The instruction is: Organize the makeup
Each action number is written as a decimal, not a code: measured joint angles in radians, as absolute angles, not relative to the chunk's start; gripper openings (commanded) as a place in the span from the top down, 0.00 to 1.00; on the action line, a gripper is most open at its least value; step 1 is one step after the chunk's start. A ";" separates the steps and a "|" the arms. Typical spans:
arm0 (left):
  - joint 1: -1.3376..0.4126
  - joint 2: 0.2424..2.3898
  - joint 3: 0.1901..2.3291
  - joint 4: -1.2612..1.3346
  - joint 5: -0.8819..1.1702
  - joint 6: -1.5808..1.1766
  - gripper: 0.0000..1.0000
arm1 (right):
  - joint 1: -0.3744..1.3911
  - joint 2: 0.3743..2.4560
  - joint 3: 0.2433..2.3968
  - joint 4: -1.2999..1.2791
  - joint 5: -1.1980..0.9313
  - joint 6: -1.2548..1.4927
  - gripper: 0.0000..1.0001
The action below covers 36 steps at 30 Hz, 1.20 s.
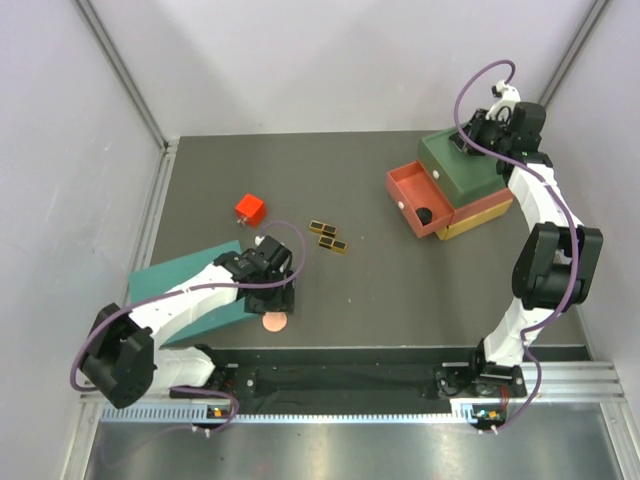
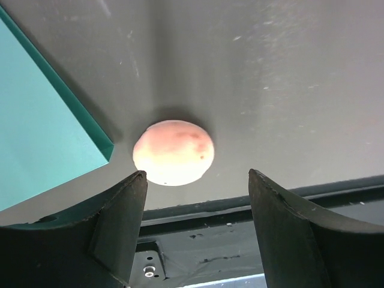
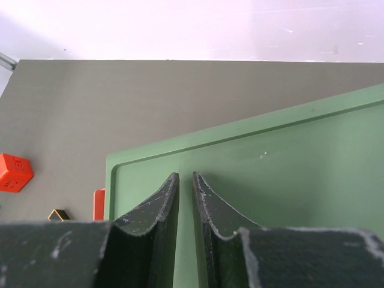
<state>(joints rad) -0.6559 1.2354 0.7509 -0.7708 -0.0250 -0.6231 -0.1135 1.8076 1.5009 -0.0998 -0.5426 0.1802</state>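
Copper disc (image 2: 173,152), black-gold palette (image 1: 327,234), well apart

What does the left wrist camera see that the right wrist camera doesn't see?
Only the left wrist view: a round copper-pink disc lying on the dark grey table, the corner of a flat teal sheet beside it but not touching, and the left tool open wide with the disc just ahead. Only the right wrist view: the green top of the drawer box, a small red cube farther off, the pale wall, and the right tool with just a narrow gap, holding nothing. Both: that table, and a dark tool at the bottom.
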 measured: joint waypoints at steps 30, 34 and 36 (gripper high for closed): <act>-0.689 1.459 0.768 -0.725 -0.014 -0.627 1.00 | -0.113 1.821 1.514 -0.093 -0.598 0.189 0.83; -0.693 1.473 0.873 -0.723 -0.012 -0.596 1.00 | -0.113 1.821 1.514 -0.093 -0.598 0.193 0.83; -0.694 1.498 0.960 -0.720 -0.012 -0.572 1.00 | -0.113 1.821 1.514 -0.093 -0.598 0.194 0.82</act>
